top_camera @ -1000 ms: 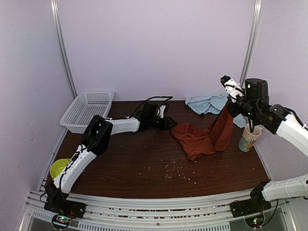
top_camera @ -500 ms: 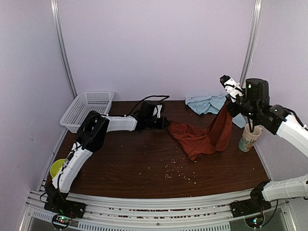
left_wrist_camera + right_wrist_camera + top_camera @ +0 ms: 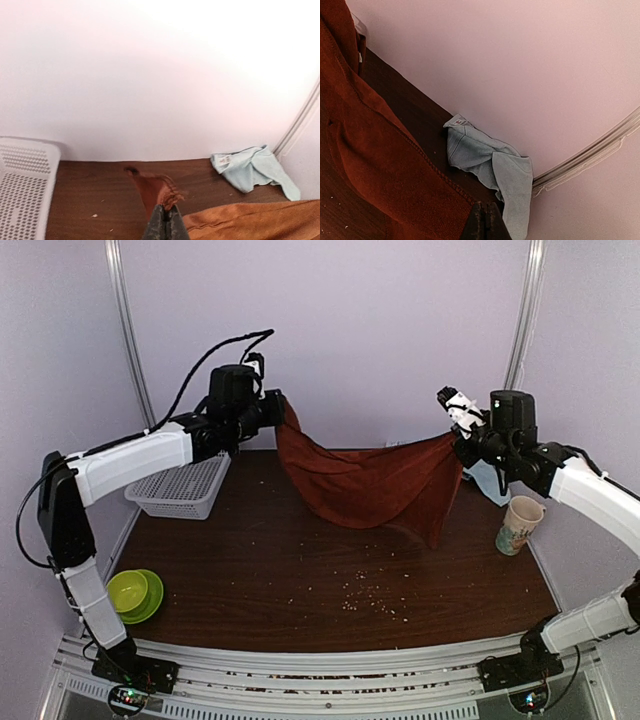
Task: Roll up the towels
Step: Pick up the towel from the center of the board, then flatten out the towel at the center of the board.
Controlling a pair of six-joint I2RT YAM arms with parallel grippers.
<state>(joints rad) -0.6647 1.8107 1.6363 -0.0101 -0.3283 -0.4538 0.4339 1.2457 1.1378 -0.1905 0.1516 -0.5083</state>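
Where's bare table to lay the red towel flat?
Widest free patch: table centre and front, between green bowl and paper cup, in front of the hanging red towel; only crumbs there. Crowded: back left by the basket, back right by the light-blue towel.

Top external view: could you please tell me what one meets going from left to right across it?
Green bowl, white basket, left gripper, rust-red towel, right gripper, light-blue towel, paper cup.
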